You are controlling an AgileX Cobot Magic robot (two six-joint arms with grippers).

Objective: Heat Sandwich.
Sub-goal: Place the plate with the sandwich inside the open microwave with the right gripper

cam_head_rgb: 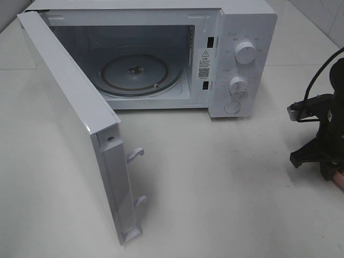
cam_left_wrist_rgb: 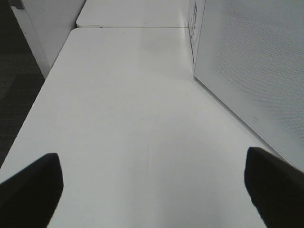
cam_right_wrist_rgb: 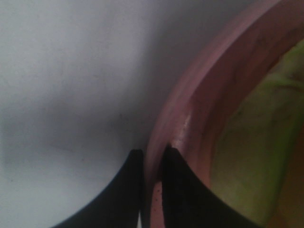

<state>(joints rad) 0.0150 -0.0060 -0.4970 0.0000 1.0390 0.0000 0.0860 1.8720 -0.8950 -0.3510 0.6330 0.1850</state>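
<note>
The right gripper (cam_right_wrist_rgb: 152,190) pinched the rim of the round pink plate (cam_right_wrist_rgb: 190,118) carrying the blurred yellow-green sandwich (cam_right_wrist_rgb: 256,142), far right of the white microwave (cam_head_rgb: 242,27). Its door (cam_head_rgb: 64,118) stood swung wide; bare white table (cam_head_rgb: 215,188) lay between. The left gripper (cam_left_wrist_rgb: 152,190) gaped wide beside that door.

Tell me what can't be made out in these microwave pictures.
Sandwich: right wrist view, only a yellow-green blur, cut off by the frame edge.
Pink plate: exterior high view, just a sliver, cut off by the right frame edge.
Dial labels: exterior high view, too small to read.
</note>
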